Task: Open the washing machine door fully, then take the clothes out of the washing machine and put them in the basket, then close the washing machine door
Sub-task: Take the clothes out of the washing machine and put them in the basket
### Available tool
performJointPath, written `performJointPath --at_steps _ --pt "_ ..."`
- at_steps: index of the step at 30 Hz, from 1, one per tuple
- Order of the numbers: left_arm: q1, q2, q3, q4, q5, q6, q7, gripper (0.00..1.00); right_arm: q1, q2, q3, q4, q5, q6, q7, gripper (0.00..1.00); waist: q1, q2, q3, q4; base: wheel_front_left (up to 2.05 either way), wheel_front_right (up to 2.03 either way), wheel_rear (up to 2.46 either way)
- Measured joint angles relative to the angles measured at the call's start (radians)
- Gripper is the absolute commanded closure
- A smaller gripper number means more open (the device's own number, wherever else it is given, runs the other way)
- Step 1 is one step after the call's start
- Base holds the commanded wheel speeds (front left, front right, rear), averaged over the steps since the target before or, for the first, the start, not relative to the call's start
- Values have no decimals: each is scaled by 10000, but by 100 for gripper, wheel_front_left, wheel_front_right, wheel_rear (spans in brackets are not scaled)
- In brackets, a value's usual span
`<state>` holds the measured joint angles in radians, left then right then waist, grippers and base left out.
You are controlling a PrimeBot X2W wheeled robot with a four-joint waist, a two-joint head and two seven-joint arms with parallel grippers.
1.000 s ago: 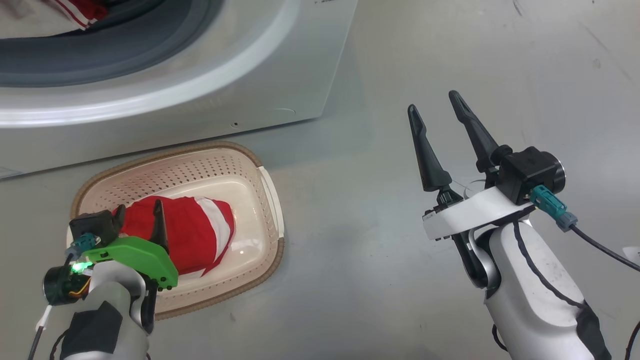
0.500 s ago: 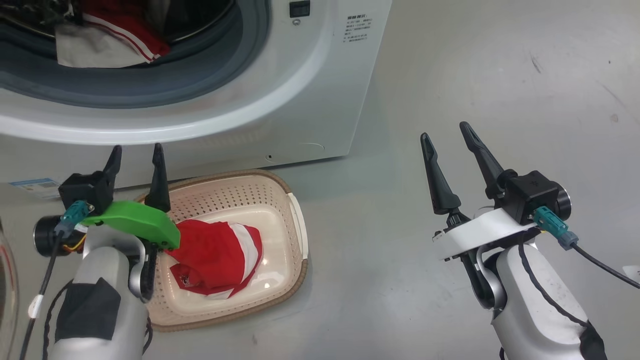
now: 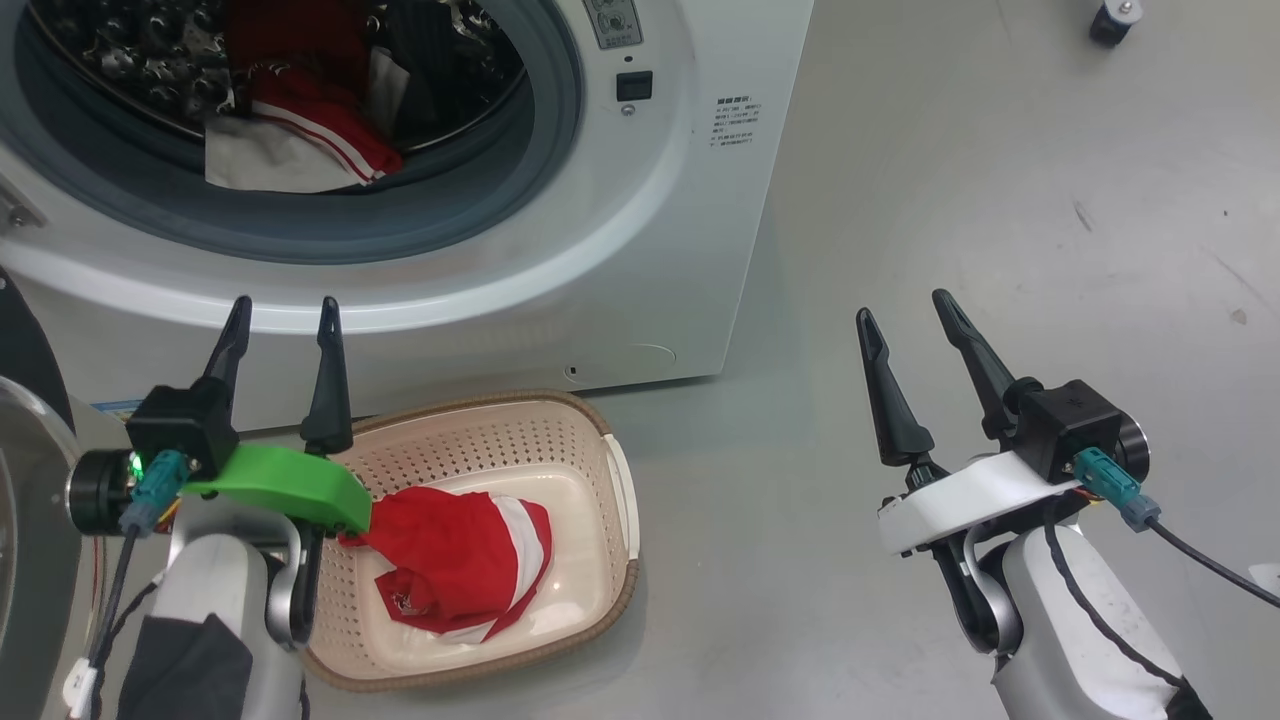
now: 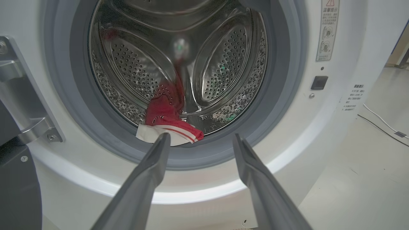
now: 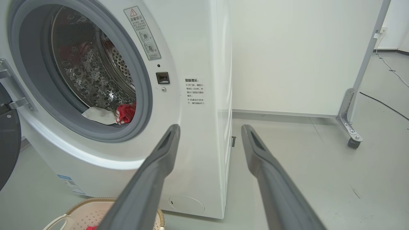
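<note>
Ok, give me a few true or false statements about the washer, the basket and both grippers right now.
1. A red garment lies in the basket. True.
2. The drum is empty. False: a red and white garment lies at its front lip.
3. The left gripper is shut on cloth. False: it is open and holds nothing.
4. The washing machine door stands open. True.
5. The right gripper is open and empty. True.
</note>
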<state>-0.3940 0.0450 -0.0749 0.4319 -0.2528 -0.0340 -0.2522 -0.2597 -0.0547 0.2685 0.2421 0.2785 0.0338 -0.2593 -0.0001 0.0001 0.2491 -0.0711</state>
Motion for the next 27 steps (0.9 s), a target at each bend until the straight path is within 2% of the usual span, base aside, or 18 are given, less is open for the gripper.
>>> performJointPath --at_steps 27 --pt "3188 2 -393 -1331 199 617 15 0 1344 27 -196 192 -171 90 0 0 0 0 -1445 366 0 0 0"
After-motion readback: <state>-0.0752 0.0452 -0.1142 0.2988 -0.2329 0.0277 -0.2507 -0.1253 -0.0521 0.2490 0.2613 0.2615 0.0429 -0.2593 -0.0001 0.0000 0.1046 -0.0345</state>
